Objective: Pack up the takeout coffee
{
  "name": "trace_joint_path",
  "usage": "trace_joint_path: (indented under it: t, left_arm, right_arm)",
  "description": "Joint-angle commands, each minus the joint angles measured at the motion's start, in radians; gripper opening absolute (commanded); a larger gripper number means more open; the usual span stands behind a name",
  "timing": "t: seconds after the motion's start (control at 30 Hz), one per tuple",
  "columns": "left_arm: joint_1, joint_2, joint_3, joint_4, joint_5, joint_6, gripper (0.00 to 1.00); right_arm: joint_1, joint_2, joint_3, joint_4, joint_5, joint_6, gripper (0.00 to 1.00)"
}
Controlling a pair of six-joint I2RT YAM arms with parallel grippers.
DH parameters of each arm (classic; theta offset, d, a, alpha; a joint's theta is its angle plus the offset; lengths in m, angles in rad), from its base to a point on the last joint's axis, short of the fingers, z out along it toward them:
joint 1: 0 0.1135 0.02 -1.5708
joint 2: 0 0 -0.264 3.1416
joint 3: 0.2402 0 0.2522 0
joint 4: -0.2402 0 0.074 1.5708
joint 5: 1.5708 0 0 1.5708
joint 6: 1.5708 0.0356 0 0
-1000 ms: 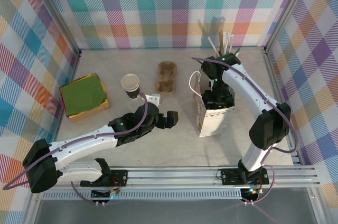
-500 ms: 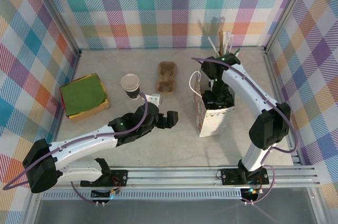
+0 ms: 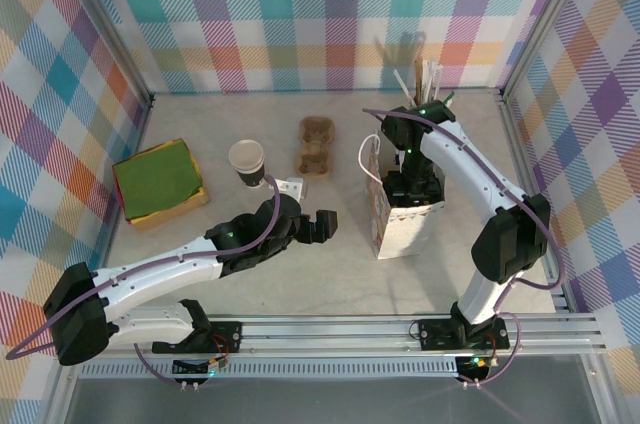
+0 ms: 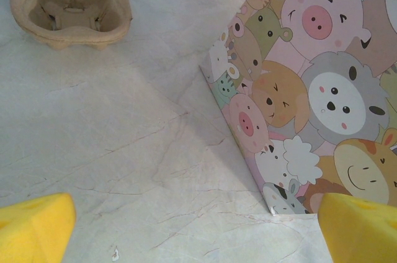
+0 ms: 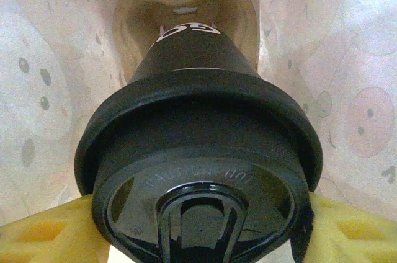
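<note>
Enclosed on three sides by plaid walls [image 3: 300,14] in pastel teal, orange, pink and purple. Floored with a pale, faintly veined marbled tabletop [image 3: 330,284]. Framed by silver metal posts [image 3: 105,24] at the far corners and a slotted aluminium rail [image 3: 350,329] along the near edge. Lit evenly, with soft shadows.

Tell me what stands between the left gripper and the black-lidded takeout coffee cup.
Bare marble tabletop, then the wall of the cartoon-printed paper bag, per the left wrist view. The coffee cup is inside that bag, in the right wrist view.
</note>
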State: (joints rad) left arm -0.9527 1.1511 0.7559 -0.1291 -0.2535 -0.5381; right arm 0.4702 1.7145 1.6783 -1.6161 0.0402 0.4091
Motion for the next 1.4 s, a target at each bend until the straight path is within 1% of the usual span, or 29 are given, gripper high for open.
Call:
trace_joint_path:
  t: [0.0,1.37]
  left_arm:
    - [0.009,0.002,-0.003,0.003,-0.009,-0.011,1.00]
    - [0.010,0.010,-0.003,0.003,-0.008,-0.017,1.00]
  right_arm:
    - [-0.007,0.008,0.023,-0.129,-0.012,-0.008,0.67]
    - [-0.019,0.022,0.049,-0.124,-0.007,-0.019,0.67]
